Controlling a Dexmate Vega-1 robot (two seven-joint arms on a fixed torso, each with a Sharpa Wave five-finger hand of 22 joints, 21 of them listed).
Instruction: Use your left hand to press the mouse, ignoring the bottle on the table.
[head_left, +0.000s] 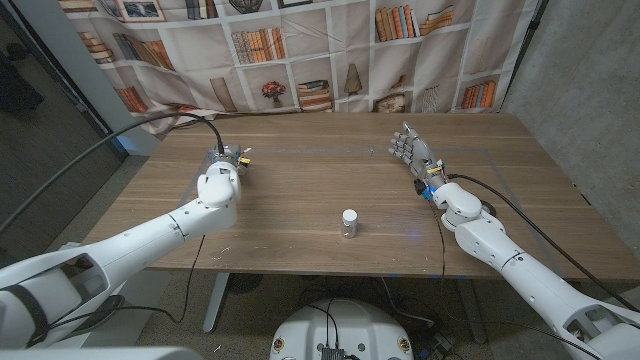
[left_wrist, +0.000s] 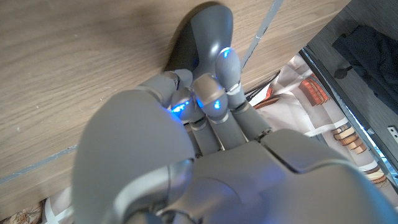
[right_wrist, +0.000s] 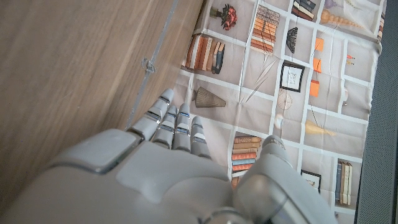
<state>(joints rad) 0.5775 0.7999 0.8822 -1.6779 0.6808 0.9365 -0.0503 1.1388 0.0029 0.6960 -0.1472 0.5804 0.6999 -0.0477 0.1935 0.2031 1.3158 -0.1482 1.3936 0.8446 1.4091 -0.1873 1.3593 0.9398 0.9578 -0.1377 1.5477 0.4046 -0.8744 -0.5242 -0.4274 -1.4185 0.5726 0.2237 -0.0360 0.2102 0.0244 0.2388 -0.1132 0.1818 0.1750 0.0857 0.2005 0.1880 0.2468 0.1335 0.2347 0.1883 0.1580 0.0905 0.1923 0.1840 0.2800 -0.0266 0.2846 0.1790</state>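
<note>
1. Over on the far-left part of the wooden counter (head_left: 300, 180), the left hand (head_left: 222, 172) sits on top of the mouse (left_wrist: 208, 34), and the head view barely shows the mouse beneath it.
2. Up close from the left wrist, the dark grey mouse lies on the wood with the left hand's fingers (left_wrist: 225, 68) bunched close together and curled down onto its back; blue lights glow at the fingertips.
3. Contact looks real there: the fingers touch the mouse shell, though how hard they press cannot be told.
4. A grey strip marked on the wood runs past the mouse toward the counter's far edge.
5. Near the middle of the counter, closer to the front edge, the small bottle (head_left: 349, 222) stands upright with its white cap on, well apart from both hands.
6. On the right side, the right hand (head_left: 412, 150) stands with its fingers (right_wrist: 166, 118) straight, side by side and holding nothing.
7. Behind the counter hangs a bookshelf-print curtain (head_left: 330, 50).
</note>
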